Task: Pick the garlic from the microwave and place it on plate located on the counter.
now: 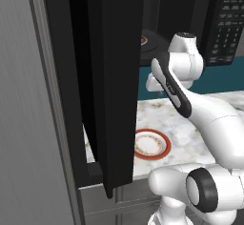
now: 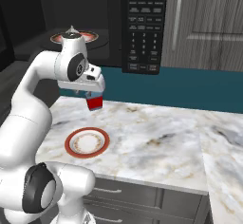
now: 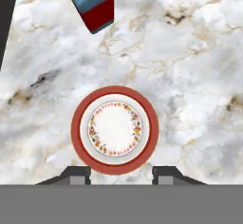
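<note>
Jaws [image 3: 121, 174] spread wide, holding nothing, dark tips on either side of the plate's near rim in the hand view. Aimed straight down over the plate [image 3: 115, 130], hanging above it. Round white plate, broad red-orange rim, thin speckled inner ring; nothing lying on it. Set on the white marble table [image 3: 190, 66], near its front edge and toward the microwave side. Red and blue bottle [image 3: 95, 5] standing further back by the teal wall. Garlic [image 2: 71, 30]: small pale lumpy bulb inside the microwave [image 2: 142, 28], resting on a red-rimmed dish [image 2: 88, 36]. Tall black door [image 1: 112, 76] swung open.
</note>
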{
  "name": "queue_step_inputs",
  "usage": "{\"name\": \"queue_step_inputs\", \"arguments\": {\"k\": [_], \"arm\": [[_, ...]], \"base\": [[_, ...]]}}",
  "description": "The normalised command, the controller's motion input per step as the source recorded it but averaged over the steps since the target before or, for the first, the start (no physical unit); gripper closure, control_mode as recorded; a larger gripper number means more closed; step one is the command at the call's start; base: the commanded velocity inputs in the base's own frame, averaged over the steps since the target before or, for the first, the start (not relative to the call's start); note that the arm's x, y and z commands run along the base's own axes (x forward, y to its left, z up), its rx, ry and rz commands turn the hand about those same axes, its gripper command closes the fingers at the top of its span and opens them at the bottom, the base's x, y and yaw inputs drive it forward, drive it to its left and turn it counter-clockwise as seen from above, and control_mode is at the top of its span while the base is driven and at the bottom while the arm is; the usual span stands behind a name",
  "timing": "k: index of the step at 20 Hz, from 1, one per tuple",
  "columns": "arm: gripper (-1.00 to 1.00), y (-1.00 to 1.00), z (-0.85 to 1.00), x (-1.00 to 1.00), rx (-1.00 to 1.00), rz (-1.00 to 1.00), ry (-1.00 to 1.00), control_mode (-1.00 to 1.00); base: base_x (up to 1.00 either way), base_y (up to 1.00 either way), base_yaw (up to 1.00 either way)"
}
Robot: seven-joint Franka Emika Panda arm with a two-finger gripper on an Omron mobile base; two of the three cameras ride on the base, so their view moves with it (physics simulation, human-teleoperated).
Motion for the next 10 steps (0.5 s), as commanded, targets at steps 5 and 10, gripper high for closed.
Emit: {"name": "queue_step_inputs", "arguments": {"k": [5, 10], "arm": [[-1.0, 0.03, 0.0, 0.02, 0.0, 0.0, -0.11, -1.0], [-1.0, 0.29, 0.34, -0.02, -0.01, -0.01, -0.28, -1.0]], "base": [[0.0, 0.0, 0.0], [0.0, 0.0, 0.0]]}}
